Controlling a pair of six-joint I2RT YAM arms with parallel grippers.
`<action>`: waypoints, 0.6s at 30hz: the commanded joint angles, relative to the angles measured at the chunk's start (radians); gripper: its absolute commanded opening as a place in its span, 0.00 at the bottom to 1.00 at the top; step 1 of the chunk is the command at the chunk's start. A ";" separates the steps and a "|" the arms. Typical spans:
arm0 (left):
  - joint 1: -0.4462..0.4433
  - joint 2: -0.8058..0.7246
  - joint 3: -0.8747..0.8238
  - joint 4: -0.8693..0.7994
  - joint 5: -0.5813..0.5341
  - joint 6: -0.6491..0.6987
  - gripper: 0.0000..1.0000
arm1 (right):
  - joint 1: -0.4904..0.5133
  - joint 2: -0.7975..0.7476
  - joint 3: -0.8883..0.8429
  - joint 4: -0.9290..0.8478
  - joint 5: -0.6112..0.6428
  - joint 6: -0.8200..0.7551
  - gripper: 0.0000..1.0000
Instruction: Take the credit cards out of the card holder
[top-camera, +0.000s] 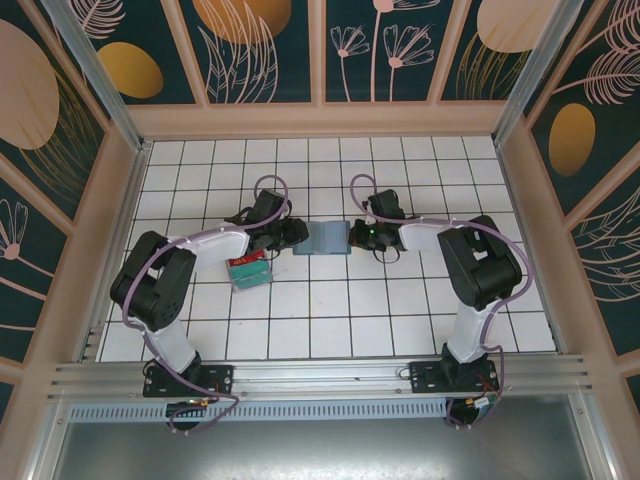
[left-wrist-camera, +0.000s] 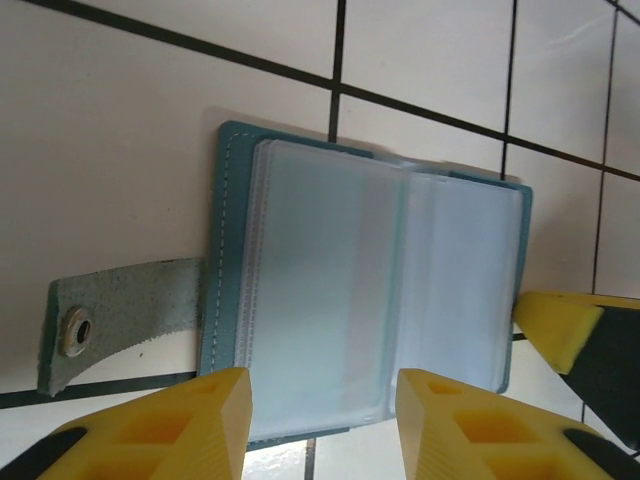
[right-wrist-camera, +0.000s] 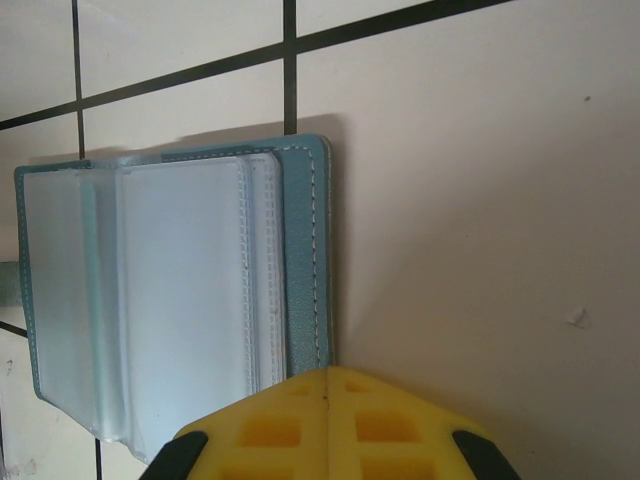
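Top external view: the card holder (top-camera: 327, 240) is laid open on the white-tiled table (top-camera: 400, 320), apparently pinned at one edge by the clenched right gripper (right-wrist-camera: 326, 380). The left gripper (left-wrist-camera: 322, 400), jaws parted and empty, is poised over its clear sleeves (left-wrist-camera: 330, 300). No credit cards can be seen inside. The cell is enclosed by floral panels (top-camera: 380, 50).

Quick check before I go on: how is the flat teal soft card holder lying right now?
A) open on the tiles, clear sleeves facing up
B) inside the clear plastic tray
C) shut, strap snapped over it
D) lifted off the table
A: the flat teal soft card holder lies open on the white tiled table, its clear plastic sleeves facing up and its grey snap strap loose to one side.
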 joint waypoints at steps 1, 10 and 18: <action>-0.002 0.029 0.030 0.024 0.004 -0.009 0.43 | 0.011 0.018 -0.001 0.004 -0.004 0.006 0.00; -0.002 0.080 0.045 0.018 0.019 0.002 0.42 | 0.013 0.016 -0.002 0.005 -0.005 0.008 0.00; -0.005 0.109 0.049 0.037 0.056 0.001 0.42 | 0.013 0.021 0.001 0.004 -0.009 0.008 0.00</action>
